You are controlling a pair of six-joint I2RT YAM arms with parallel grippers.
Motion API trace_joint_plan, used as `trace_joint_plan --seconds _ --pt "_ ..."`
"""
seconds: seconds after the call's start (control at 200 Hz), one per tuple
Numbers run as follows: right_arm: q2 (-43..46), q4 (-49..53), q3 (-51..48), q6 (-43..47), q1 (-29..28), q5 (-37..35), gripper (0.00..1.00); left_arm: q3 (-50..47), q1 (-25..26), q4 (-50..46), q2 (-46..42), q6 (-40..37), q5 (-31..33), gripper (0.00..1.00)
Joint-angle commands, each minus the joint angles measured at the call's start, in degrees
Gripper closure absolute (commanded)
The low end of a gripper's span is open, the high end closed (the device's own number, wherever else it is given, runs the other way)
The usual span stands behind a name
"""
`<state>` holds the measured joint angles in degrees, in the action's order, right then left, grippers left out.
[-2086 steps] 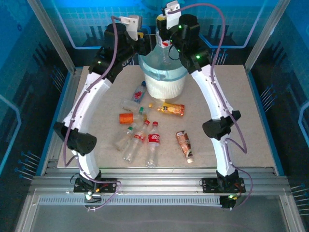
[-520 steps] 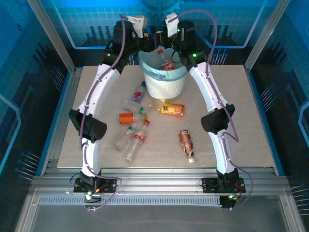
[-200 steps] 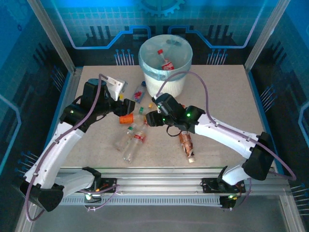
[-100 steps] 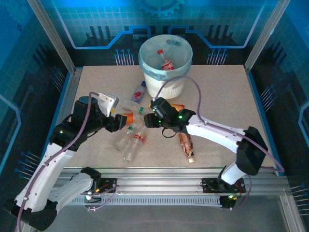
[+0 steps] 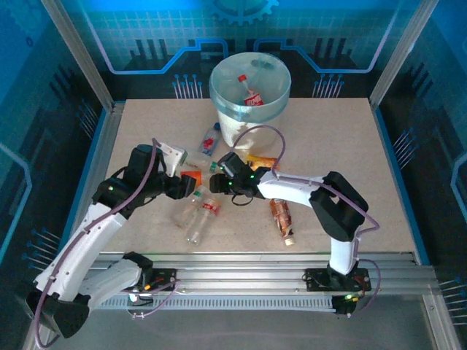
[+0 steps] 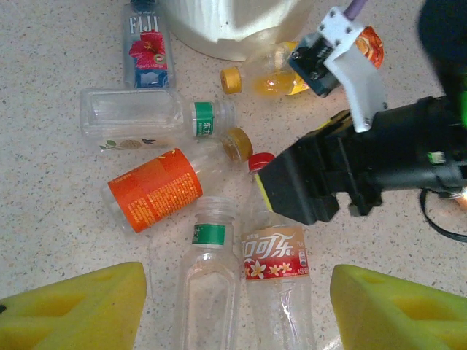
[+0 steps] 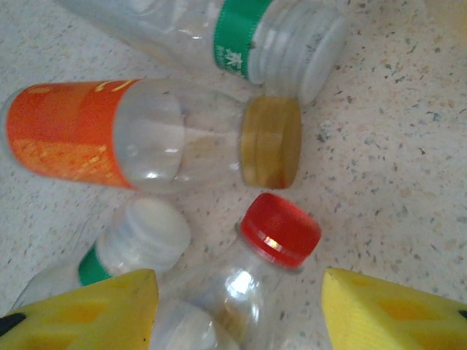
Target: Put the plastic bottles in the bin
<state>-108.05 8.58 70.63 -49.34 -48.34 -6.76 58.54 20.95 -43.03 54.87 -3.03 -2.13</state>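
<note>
You have two small clear plastic bottles (image 5: 252, 97) in the round white blue-lined bin (image 5: 215, 91), far centre; approx. seven more lie nearer, mid-scene. Left gripper (image 6: 237, 299) & right gripper (image 7: 241, 299): jaws apart, empty, over them.

A table (image 5: 350, 146) seen from above. The bin (image 5: 241, 130) stands at 12 o'clock with a red-labelled bottle (image 5: 252, 96) inside. At the centre, the left gripper (image 5: 186, 188) points in from 9 o'clock beside an orange bottle (image 5: 191, 177). The right gripper (image 5: 216, 184) points in from 3 o'clock. Clear bottles (image 5: 195, 222) lie at 6 o'clock and a brown bottle (image 5: 281, 214) at 5 o'clock.
</note>
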Motion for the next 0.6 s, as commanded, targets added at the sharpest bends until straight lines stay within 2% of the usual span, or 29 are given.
trace_joint_plan --seconds 0.0,0.36,0.485,0.595 --pt "-2.2 -4.7 -0.1 -3.5 1.6 2.4 0.39 0.2 -0.3 1.2 0.1 -0.1 -0.1 0.31" --pt "-6.5 -8.1 -1.0 -6.2 3.5 6.3 0.41 0.4 -0.4 1.4 0.7 1.0 -1.3 0.31" --pt "-7.1 -10.5 -2.1 -7.4 3.9 7.2 0.45 0.6 -0.3 1.2 0.9 0.8 -1.3 0.31" --pt "-6.6 -11.9 -3.2 -7.7 4.1 7.2 0.54 0.6 -0.3 1.2 1.1 0.9 -1.5 0.31"
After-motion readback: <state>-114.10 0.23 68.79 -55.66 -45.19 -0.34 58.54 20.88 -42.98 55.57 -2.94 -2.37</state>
